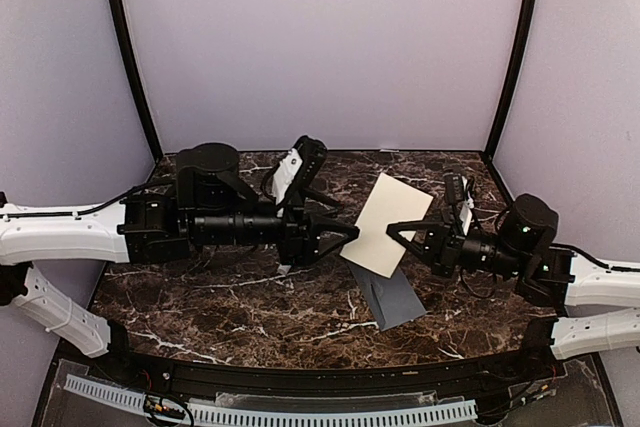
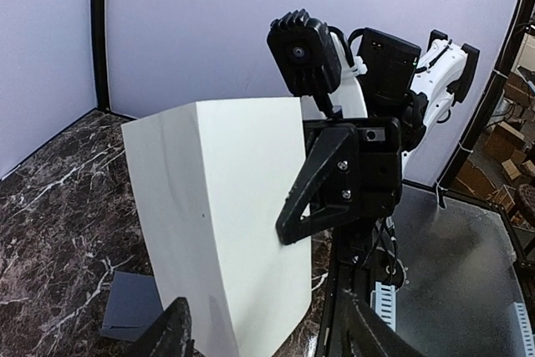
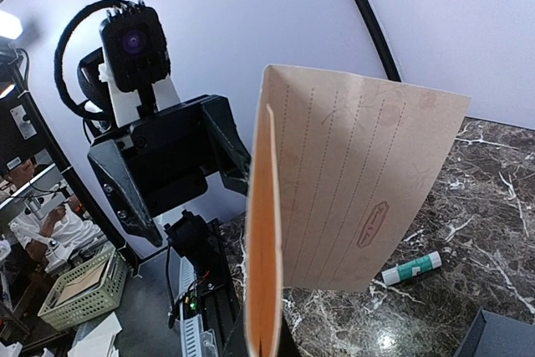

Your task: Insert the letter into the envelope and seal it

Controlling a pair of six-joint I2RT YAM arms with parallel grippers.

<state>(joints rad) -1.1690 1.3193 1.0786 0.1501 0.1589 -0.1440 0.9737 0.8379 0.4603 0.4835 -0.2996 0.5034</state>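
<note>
1. R gripper [image 1: 393, 228] is pinching the letter [image 1: 385, 217] by its right edge, jaws closed on the sheet, and is holding it clear of the table [image 1: 250, 297]. In the R wrist view the sheet is showing a fold along one side.
2. L gripper [image 1: 350, 232] is sitting at the letter's left edge with jaws apart. In the L wrist view the sheet's edge is running between its two fingers [image 2: 171, 334]. Pad contact: cannot tell.
3. The letter's long axis is running near-to-far, leaning slightly right at the far end. It is lying directly between both grippers, but nearer the R arm.
4. The envelope [image 1: 395, 297] is lying flat on the table, just near of and below the letter, partly hidden by it from above. It is sitting approx. midway between the arms, marginally closer to the R side.
5. The glue stick [image 3: 411, 267] is lying on the table, apart from the envelope.
6. Judgement: next move depends on lowering the letter toward the near side, into the envelope.
</note>
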